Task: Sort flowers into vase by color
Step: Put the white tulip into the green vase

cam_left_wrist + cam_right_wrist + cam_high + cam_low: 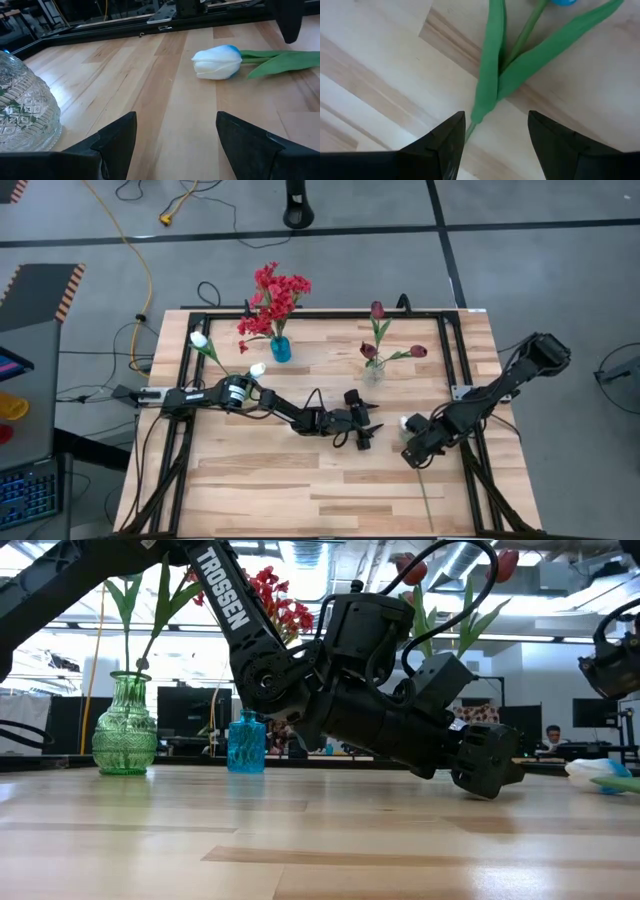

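A white tulip (408,422) lies flat on the table, its thin stem (426,498) running toward the near edge. My right gripper (496,120) is open and points down over the stem and leaves (492,75); one finger stands on each side, apart from them. My left gripper (175,120) is open, low over the table middle, facing the white blossom (217,62) from the left. Red blossoms (275,295) stand in a blue vase (280,348). Maroon tulips (378,310) stand in a clear vase (372,372). Two white tulips (200,338) stand in a green vase (125,730).
The clear vase (20,110) stands close beside my left gripper. A black frame (300,315) runs along the table's far, left and right edges. Bare wood lies toward the near edge (300,490). Cables trail on the floor beyond the table.
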